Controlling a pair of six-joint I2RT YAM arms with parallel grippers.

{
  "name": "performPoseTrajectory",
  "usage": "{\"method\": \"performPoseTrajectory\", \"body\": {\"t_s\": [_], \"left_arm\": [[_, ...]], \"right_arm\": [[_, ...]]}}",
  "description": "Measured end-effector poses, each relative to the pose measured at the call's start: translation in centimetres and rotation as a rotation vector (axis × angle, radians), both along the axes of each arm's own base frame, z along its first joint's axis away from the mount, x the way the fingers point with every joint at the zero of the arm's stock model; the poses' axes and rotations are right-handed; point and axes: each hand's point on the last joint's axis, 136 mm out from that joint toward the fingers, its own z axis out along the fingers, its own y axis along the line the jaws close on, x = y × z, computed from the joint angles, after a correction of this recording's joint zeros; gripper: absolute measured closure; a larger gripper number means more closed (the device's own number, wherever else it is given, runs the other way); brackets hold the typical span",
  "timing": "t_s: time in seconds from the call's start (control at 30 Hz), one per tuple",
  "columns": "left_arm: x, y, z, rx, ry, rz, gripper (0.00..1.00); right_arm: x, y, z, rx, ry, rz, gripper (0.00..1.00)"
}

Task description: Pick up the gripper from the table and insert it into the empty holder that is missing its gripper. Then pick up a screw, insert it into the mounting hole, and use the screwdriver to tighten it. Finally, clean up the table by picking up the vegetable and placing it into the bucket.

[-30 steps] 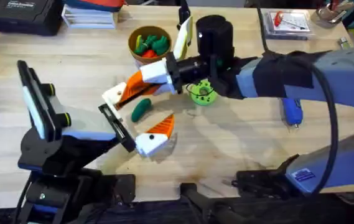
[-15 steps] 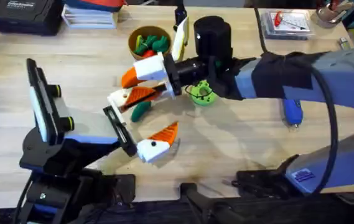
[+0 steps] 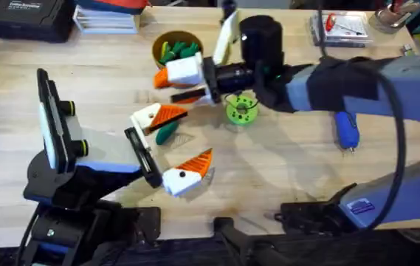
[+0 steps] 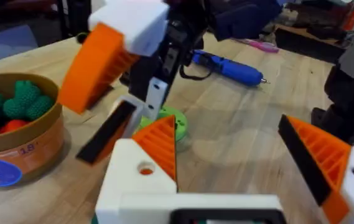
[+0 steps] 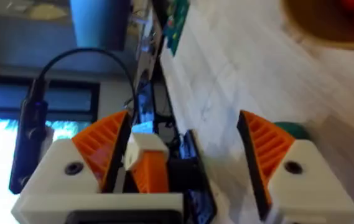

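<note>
Right gripper (image 3: 182,83) has lifted toward the bucket (image 3: 167,46), jaws spread, empty. Left gripper (image 3: 171,146) gapes around the vegetable (image 3: 167,131), mid-bench: light, soft; grasp its middle.

Light wood surface (image 3: 283,159) w/ bucket (image 3: 167,44) at back, green holed disc (image 3: 241,109) mid, vegetable (image 3: 167,131) nearby, screwdriver (image 3: 346,133) on right.

Right gripper (image 5: 180,146): white fingers with orange ribbed pads, set apart, nothing between them.
Table (image 5: 226,81): pale wood, running slantwise.
Bucket (image 5: 326,25): tan rim at a corner.
Vegetable (image 5: 292,129): dark green, just behind one finger.
</note>
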Motion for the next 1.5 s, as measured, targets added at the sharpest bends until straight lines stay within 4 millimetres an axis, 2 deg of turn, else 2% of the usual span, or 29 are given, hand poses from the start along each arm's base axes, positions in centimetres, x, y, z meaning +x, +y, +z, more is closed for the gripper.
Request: {"method": "performPoseTrajectory", "body": {"t_s": [0.07,0.1,0.17,0.23,0.37,0.57,0.63,0.7,0.73,0.8,1.0,1.13,1.23,1.4,1.5], "left_arm": [[0.0,0.0,0.0,0.000,0.000,0.000,0.015],[0.0,0.0,0.0,0.000,0.000,0.000,0.015],[0.0,0.0,0.0,0.000,0.000,0.000,0.014],[0.0,0.0,0.0,0.000,0.000,0.000,0.016],[0.0,0.0,0.0,0.000,0.000,0.000,0.015],[0.0,0.0,0.0,0.000,0.000,0.000,0.015],[0.0,0.0,0.0,0.000,0.000,0.000,0.015],[0.0,0.0,0.0,0.000,0.001,0.000,0.015],[0.0,0.0,0.0,0.000,0.000,0.000,0.016],[0.0,0.0,0.0,0.000,0.001,0.000,0.015],[0.0,0.0,0.0,0.000,0.000,0.000,0.015],[0.0,0.0,0.0,0.000,0.000,0.000,0.015],[0.0,0.0,0.0,0.000,0.000,0.000,0.015],[0.0,0.0,0.0,0.000,0.000,0.000,0.015],[0.0,0.0,0.0,0.000,0.000,0.000,0.015]], "right_arm": [[1.7,-1.5,-0.6,-0.045,-0.013,-0.076,0.008],[4.0,-4.4,-0.7,-0.122,-0.039,-0.177,0.008],[4.7,-6.2,-0.2,-0.192,-0.065,-0.230,0.008],[4.4,-7.6,-0.1,-0.285,-0.093,-0.261,0.007],[2.7,-10.4,-0.7,-0.561,-0.209,-0.302,0.007],[0.7,-13.9,-4.5,-0.967,-0.342,-0.257,0.011],[0.5,-14.8,-5.3,-1.043,-0.358,-0.238,0.115],[0.3,-15.5,-6.0,-1.099,-0.362,-0.221,0.268],[0.2,-15.8,-6.3,-1.120,-0.361,-0.215,0.325],[-0.1,-16.4,-6.8,-1.158,-0.354,-0.199,0.361],[-1.1,-17.0,-7.8,-1.219,-0.333,-0.152,0.373],[-1.6,-16.3,-8.3,-1.227,-0.348,-0.119,0.381],[-2.0,-15.6,-8.8,-1.234,-0.368,-0.077,0.492],[-2.0,-15.4,-10.1,-1.258,-0.364,-0.041,0.590],[-1.7,-15.5,-10.0,-1.269,-0.380,-0.048,0.776]]}}
